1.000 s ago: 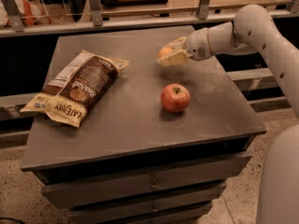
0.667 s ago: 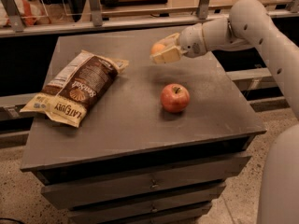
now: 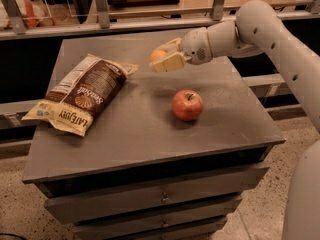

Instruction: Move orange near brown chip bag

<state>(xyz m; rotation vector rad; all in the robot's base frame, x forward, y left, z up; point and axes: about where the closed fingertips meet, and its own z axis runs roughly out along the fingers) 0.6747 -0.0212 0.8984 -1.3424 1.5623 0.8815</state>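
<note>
My gripper [image 3: 164, 58] reaches in from the right and is shut on the small yellow-orange orange [image 3: 157, 55], holding it above the back middle of the grey cabinet top [image 3: 135, 129]. The brown chip bag [image 3: 82, 93], crinkled with cream ends and "Sea Salt" lettering, lies flat on the left side of the top. The orange hangs just right of the bag's upper right corner, apart from it.
A red apple [image 3: 187, 105] with a stem stands on the top, right of centre and in front of the gripper. My white arm [image 3: 260, 29] crosses the back right. A rail with metal posts [image 3: 100, 9] runs behind the cabinet. Drawers face front below.
My gripper has carried the orange leftward across the back of the top, closer to the chip bag. The apple and the bag have not moved.
</note>
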